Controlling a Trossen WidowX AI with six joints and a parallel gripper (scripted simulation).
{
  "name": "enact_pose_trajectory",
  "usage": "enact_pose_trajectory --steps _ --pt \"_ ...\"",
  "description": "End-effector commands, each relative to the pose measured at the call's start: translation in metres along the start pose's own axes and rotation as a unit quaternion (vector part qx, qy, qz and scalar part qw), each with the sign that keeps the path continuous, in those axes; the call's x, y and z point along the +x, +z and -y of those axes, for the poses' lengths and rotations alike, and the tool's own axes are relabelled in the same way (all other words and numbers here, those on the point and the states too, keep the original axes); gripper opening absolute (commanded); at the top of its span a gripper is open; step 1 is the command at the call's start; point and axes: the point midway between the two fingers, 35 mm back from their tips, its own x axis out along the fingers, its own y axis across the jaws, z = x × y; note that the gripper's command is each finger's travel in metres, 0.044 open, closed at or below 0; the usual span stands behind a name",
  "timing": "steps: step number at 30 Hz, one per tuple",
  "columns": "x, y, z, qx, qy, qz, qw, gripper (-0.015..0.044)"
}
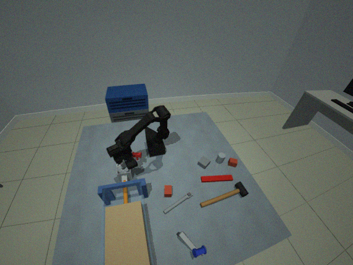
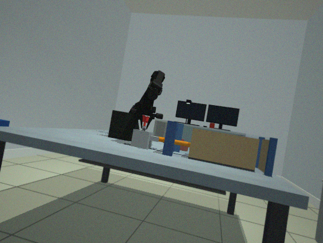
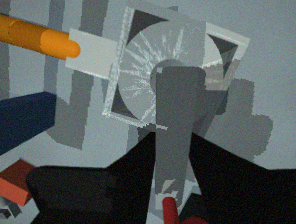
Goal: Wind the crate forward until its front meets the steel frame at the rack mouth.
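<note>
The wooden crate (image 1: 124, 234) (image 2: 223, 150) sits flat in the guard cubby, a gap behind the blue frame (image 1: 123, 185) (image 2: 169, 138) (image 3: 25, 122) at the mouth. An orange rod (image 1: 125, 196) (image 2: 182, 143) (image 3: 30, 36) runs from the crate through the frame to the winch (image 1: 124, 175) (image 2: 139, 138) (image 3: 131, 75). The grey winch handle (image 3: 172, 100) stands over the winch top, its red knob (image 1: 137, 155) (image 2: 145, 119) (image 3: 170, 210) off to one side. My gripper (image 2: 144, 125) (image 3: 170, 137) is shut on the handle's grey arm. The square key's fit in the hole is hidden.
A red block (image 1: 168, 190) (image 3: 17, 187) and a grey tool (image 1: 178, 203) lie beside the rack. A blue-knobbed handle (image 1: 199, 251) lies near the front. A hammer (image 1: 220, 198), a red bar (image 1: 216, 178), a grey block (image 1: 203, 162) and a grey cylinder (image 1: 220, 158) lie farther right.
</note>
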Motion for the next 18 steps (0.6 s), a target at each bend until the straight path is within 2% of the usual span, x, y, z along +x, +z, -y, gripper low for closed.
enact_pose_trajectory --steps 1,18 --pt "0.0003 -0.0007 -0.0010 0.000 0.002 -0.002 1.000 0.0000" --pt "-0.0055 0.0047 -0.0028 0.002 -0.014 -0.030 0.999 0.0000"
